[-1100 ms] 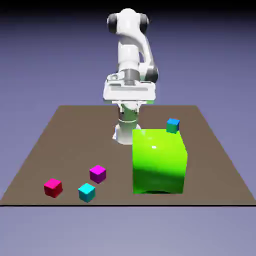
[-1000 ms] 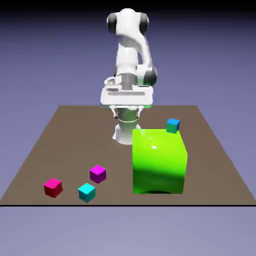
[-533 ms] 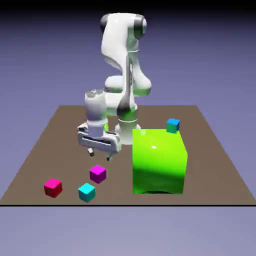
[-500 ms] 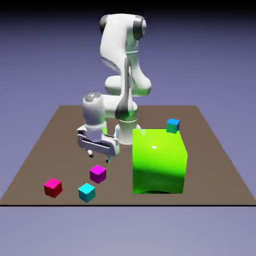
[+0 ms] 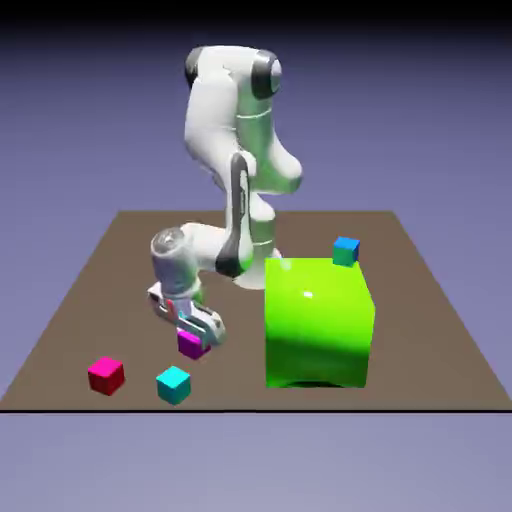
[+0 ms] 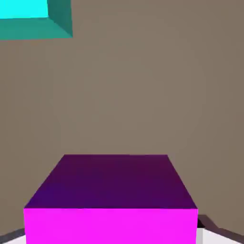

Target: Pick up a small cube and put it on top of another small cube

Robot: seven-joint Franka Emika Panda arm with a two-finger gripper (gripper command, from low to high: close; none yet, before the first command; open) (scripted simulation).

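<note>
Claw, white, two-fingered (image 5: 196, 338): lower left of centre in the exterior view, fingers astride the small purple-magenta cube (image 5: 192, 346); whether clamped or merely surrounding it, cannot tell. Purple cube rests on the brown tabletop (image 5: 300, 232). Small cyan cube (image 5: 173, 386): near, lower left. Small crimson cube (image 5: 106, 376): farther left. Large green block (image 5: 317, 325): right of centre.

Glossy white arm (image 5: 213, 120) with rounded segments, dark grey joint caps (image 5: 267, 75) and a pale end effector (image 5: 188, 314).
</note>
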